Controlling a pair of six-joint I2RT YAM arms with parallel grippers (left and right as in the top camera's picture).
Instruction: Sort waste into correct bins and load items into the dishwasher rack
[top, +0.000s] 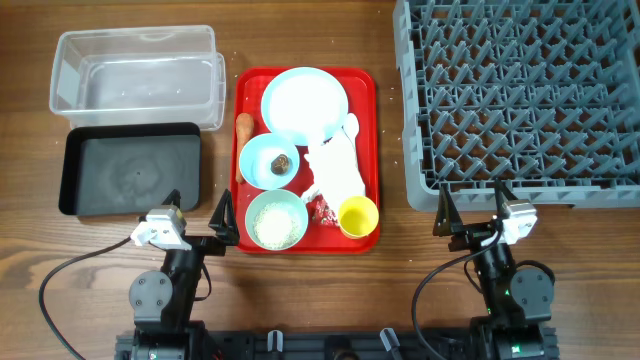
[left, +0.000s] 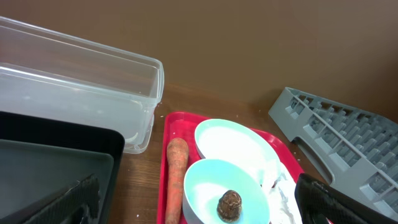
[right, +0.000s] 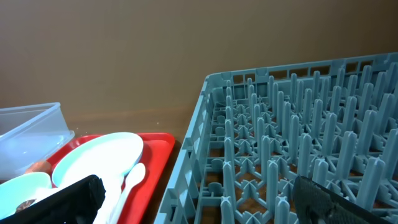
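Both my grippers were wide open, holding nothing.
My left gripper (top: 198, 208) sat just in front of the black tray (top: 130, 170), my right gripper (top: 470, 207) in front of the dishwasher rack (top: 520, 100). The plate (top: 305, 100), cup (top: 358, 215), carrot (top: 245, 127), napkin (top: 338, 165), rice bowl (top: 250, 212) and lump bowl (top: 258, 160) all lay on the red tray (top: 366, 165). The clear tub (top: 135, 80) stood behind the black tray.

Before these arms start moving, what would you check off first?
1. Left claw open, holding nothing: ok.
2. Right claw open, holding nothing: ok.
3. Clear tub and black tray have room: ok.
4. Rack has free pegs: ok.
5. Carrot uncovered on the red tray: ok.
6. Wrapper clear of the napkin: cannot tell.
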